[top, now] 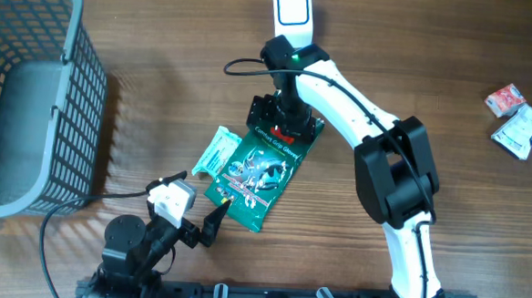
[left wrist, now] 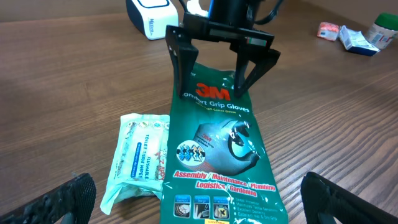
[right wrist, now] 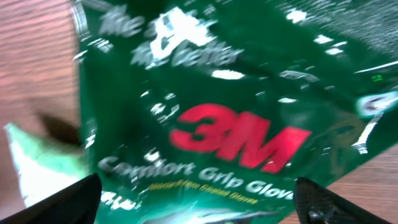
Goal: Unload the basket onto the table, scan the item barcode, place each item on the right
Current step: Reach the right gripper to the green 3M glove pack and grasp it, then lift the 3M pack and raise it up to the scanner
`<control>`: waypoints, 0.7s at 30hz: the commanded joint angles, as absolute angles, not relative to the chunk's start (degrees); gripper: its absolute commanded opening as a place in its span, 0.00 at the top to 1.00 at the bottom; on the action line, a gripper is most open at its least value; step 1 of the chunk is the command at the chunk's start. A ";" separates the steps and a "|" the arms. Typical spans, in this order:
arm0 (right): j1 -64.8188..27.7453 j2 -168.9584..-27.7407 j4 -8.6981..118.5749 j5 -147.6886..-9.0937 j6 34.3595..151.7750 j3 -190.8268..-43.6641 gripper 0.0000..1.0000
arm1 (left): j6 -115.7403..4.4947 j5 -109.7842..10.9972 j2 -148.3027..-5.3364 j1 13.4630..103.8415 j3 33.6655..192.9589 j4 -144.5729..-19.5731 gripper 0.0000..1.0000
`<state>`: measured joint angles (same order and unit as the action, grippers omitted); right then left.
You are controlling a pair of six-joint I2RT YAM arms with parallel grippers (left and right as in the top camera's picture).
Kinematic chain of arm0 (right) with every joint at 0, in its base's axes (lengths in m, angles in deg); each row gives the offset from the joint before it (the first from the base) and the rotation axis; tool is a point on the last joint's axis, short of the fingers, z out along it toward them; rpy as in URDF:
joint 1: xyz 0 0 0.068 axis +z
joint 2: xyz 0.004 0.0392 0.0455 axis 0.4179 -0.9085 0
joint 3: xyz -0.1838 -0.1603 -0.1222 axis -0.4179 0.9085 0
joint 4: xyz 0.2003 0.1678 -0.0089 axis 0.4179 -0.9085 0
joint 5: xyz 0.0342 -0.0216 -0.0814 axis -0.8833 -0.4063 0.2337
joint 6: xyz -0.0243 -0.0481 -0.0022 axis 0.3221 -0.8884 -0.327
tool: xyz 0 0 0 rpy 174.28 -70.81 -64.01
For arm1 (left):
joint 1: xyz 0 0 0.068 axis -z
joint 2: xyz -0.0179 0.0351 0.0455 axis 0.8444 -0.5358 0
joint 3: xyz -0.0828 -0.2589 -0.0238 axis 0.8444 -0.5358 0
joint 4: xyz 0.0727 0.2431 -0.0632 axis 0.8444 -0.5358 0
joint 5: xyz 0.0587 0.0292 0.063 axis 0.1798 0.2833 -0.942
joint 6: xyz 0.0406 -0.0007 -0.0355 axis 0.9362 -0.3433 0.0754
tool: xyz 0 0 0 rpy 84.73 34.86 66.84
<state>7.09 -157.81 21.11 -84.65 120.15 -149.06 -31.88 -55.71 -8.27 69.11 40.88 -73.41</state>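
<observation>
Two hands are in view over the brown wooden worktop (top: 434, 67), and both stand wide open with nothing held. The right hand (left wrist: 210, 87) points down at the top end of the glossy green 3M Comfort Grip Gloves packet (top: 263, 172), its black fingers (left wrist: 180, 68) spread to either side of the red logo. Whether the tips touch the film cannot be told. From the right wrist, the packet fills the picture, blurred, between the two fingertips at the lower corners. The left hand (top: 199, 214) is held well above the worktop near the packet's bottom end, its jaws fully apart and clear of it. The gloves packet lies flat in the middle of the worktop, printed face up, and no barcode can be made out. Touching its left edge is a small pale green and white wipes sachet (left wrist: 137, 155). A white rounded scanner with a blue edge (top: 293, 9) rests beyond the packet's top end, behind the right hand. A grey plastic mesh basket (top: 81, 112) stands at the far left, well apart. Two small packets (top: 514, 116) and a small bottle lie together at the far right.
</observation>
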 commanded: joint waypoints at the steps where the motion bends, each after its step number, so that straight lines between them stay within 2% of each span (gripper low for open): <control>1: 5.36 -161.18 21.09 -74.75 124.96 -145.74 0.13 | -31.81 -55.67 -7.92 68.89 40.94 -73.63 0.00; 4: 4.60 -161.72 21.97 -72.17 126.20 -142.02 0.15 | -31.79 -55.67 -7.92 68.89 40.94 -73.63 0.00; 6: 4.58 -161.81 24.28 -73.22 125.63 -139.64 0.24 | -31.79 -55.67 -7.92 68.89 40.94 -73.63 0.00; 7: 4.60 -162.07 25.36 -73.42 125.68 -138.57 0.34 | -31.79 -55.67 -7.92 68.89 40.94 -73.63 0.00; 8: 4.58 -162.60 26.14 -74.38 125.90 -137.17 0.47 | -31.79 -55.67 -7.92 68.89 40.94 -73.63 0.00; 9: 4.34 -163.04 26.14 -75.23 125.92 -136.49 0.70 | -31.81 -55.67 -7.92 68.89 40.94 -73.63 0.00; 10: 3.92 -163.32 25.40 -76.48 125.94 -136.08 0.88 | -31.79 -55.67 -7.92 68.89 40.94 -73.63 0.00; 11: 3.29 -163.36 24.04 -77.75 126.01 -136.12 0.96 | -31.81 -55.67 -7.92 68.89 40.94 -73.63 0.00; 17: -3.93 -162.66 5.22 -95.73 123.93 -140.32 0.95 | -31.79 -55.67 -7.92 68.89 40.94 -73.63 0.00; 21: -8.06 -162.69 1.47 -107.84 105.92 -140.29 0.96 | -31.81 -55.67 -7.92 68.89 40.94 -73.63 0.00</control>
